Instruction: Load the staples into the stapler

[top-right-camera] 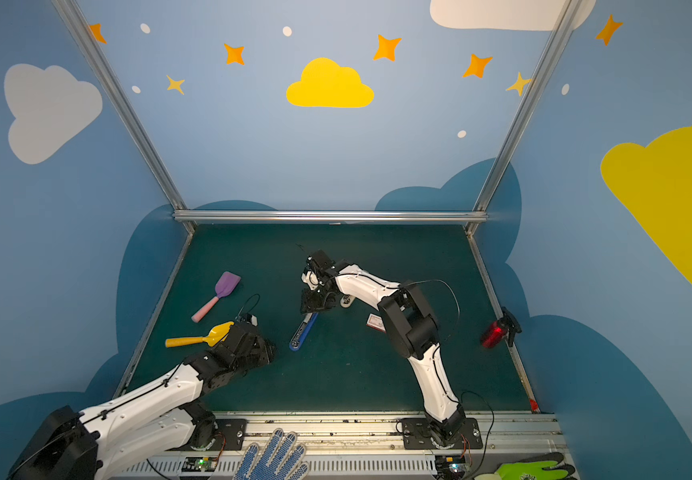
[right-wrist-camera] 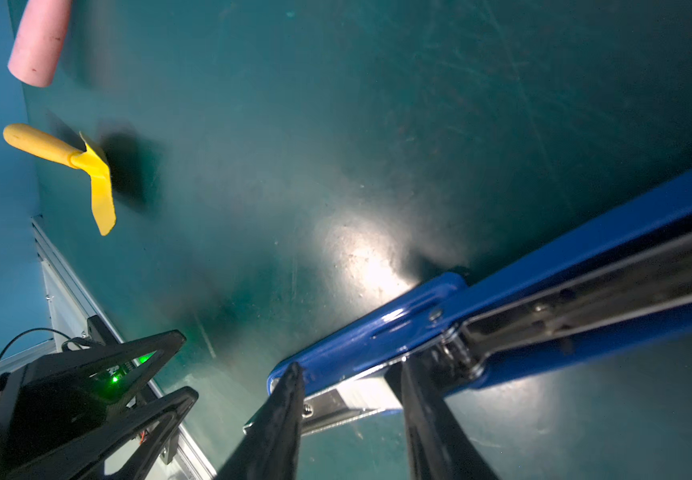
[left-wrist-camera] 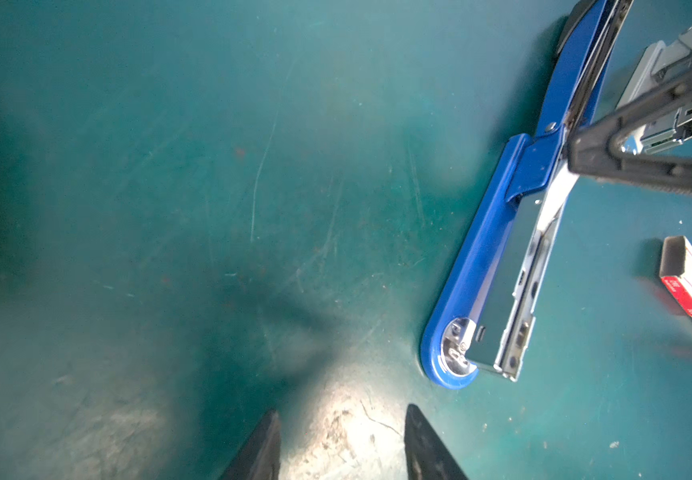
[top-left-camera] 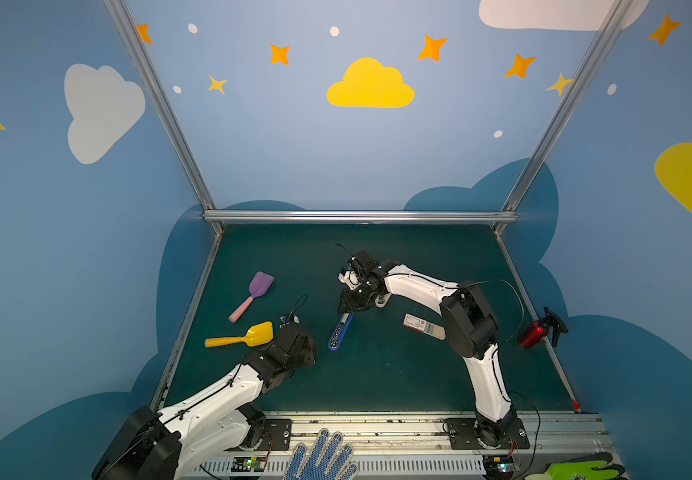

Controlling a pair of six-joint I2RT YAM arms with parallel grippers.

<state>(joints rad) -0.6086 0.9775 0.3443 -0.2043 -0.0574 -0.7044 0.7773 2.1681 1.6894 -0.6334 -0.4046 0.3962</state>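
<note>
Right gripper (right-wrist-camera: 349, 365) straddles stapler (left-wrist-camera: 498, 257) near its hinge, grip unclear; left gripper (left-wrist-camera: 342, 409) gapes, empty. Staples box (top-left-camera: 419, 324) lies apart on mat (top-left-camera: 377, 374): probably light, crushable, tray slides, so pinch the long sides.

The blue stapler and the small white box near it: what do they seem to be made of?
The blue stapler: its base looks like glossy painted metal or hard plastic, since it shows sharp highlights. Its inner rail is mirror-bright, probably chromed steel. The small white box: matte printed cardboard, judging by its thin open end and red mark.
</note>
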